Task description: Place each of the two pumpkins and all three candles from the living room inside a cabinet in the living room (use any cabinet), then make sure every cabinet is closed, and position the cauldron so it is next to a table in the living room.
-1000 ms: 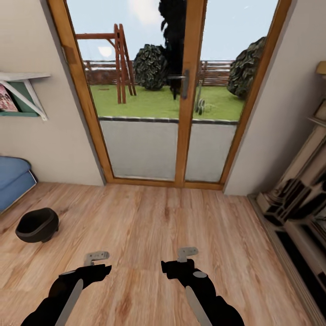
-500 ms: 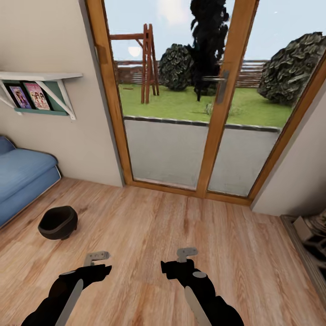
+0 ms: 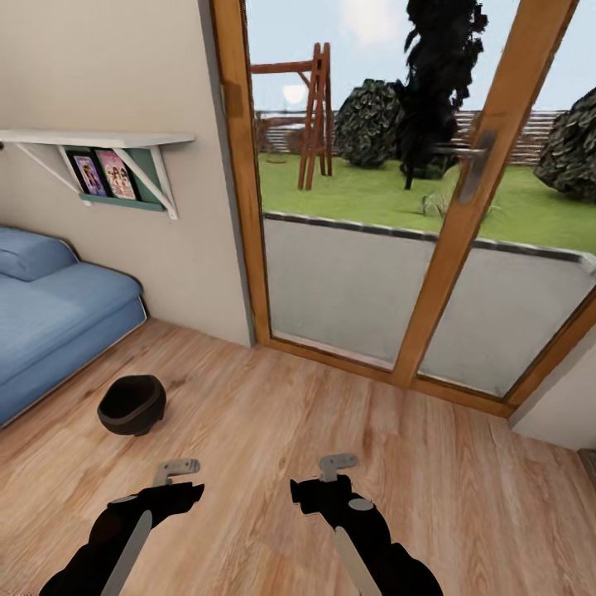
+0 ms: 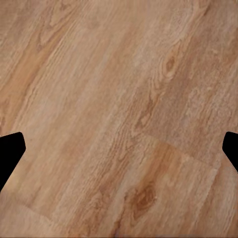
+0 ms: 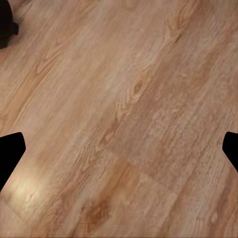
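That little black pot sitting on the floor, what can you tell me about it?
The cauldron is a small, round, matte black pot with a wide open mouth and a dark inside where nothing shows. It stands upright on the wood plank floor, near the blue sofa but apart from it. Nothing else touches it.

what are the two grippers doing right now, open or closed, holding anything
Left gripper: open, empty, over bare wood floor.
Right gripper: open, empty, over the same floor.

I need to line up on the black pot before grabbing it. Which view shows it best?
The head view: the whole cauldron sits on the floor beside the blue sofa. The right wrist view catches a dark sliver at its edge, possibly the pot; the left wrist view looks at floor planks.
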{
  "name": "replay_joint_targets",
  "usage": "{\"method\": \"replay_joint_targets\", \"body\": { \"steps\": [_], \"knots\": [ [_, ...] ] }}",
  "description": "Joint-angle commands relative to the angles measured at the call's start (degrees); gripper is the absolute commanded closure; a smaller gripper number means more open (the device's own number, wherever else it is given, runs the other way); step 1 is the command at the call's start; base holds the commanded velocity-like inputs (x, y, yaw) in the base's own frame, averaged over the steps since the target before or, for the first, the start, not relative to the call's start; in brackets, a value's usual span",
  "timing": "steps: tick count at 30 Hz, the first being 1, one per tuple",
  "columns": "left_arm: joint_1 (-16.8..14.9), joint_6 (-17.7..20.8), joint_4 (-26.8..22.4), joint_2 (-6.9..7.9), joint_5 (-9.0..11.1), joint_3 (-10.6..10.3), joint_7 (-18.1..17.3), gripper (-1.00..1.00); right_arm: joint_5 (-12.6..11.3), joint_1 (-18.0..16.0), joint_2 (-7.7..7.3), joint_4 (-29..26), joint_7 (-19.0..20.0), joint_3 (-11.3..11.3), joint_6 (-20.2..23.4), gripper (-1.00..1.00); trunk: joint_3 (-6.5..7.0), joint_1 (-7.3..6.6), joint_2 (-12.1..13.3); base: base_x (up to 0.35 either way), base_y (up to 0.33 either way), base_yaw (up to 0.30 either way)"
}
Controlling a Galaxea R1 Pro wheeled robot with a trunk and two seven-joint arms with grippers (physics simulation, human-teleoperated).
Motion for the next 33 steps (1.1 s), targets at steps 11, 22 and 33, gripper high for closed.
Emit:
{"method": "replay_joint_targets", "body": {
  "steps": [11, 22, 33],
  "knots": [
    [-0.03, 0.26, -0.16, 0.02, 0.65, -0.18, 0.51, -1.0, -0.55, -0.03, 0.01, -0.09, -0.57, 0.45, 0.14, -1.0, -0.05, 0.03, -0.03, 0.2, -0.086, 0.291],
    [-0.04, 0.7, -0.15, -0.06, 0.61, -0.08, 0.42, -1.0, -0.56, -0.03, 0.0, -0.09, -0.67, 0.45, 0.15, -1.0, 1.03, -1.29, 2.38, 0.007, -0.004, 0.291],
    [-0.05, 0.71, -0.09, -0.23, 0.53, -0.18, 0.42, -1.0, -0.55, -0.03, -0.07, -0.09, -0.66, 0.39, 0.12, -1.0, 1.51, -1.73, 3.18, 0.008, 0.0, 0.286]
  ]
}}
